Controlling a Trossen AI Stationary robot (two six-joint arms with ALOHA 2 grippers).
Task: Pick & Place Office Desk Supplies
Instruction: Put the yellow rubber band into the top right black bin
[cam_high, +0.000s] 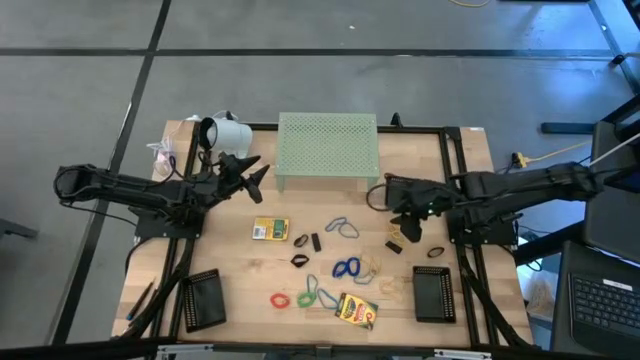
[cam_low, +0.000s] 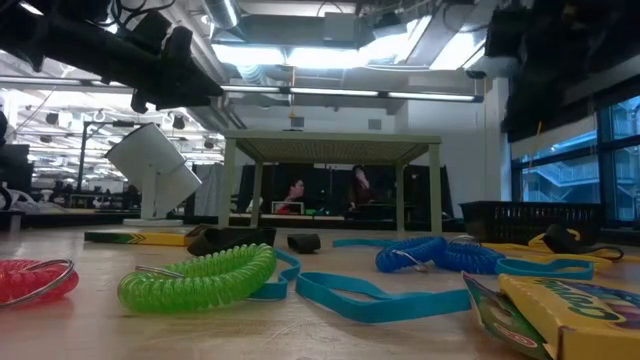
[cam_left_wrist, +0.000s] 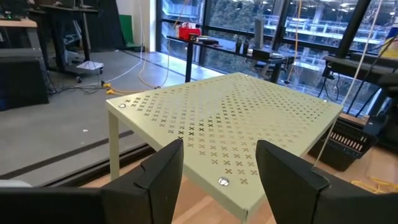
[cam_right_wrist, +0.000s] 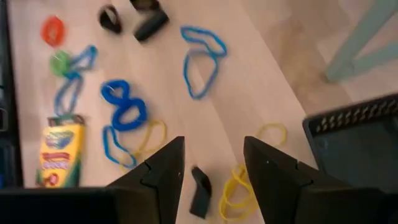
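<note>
Left tool (cam_high: 258, 174) gapes wide, right tool (cam_high: 405, 232) half-open, both empty; we count two crayon boxes (cam_high: 270, 229).

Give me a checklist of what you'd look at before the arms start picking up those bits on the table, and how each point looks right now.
1. Left tool open and empty: ok; the fingers stand apart with nothing between them, facing the green stand.
2. Right tool open and empty: ok.
3. Something within easy reach of the right tool: ok; a small black clip lies just below it.
4. Both crayon boxes in plain sight: ok; one in front of the stand, one at the table's front.
5. Black trays free to take items: cannot tell; left tray and right tray look dark inside.
</note>
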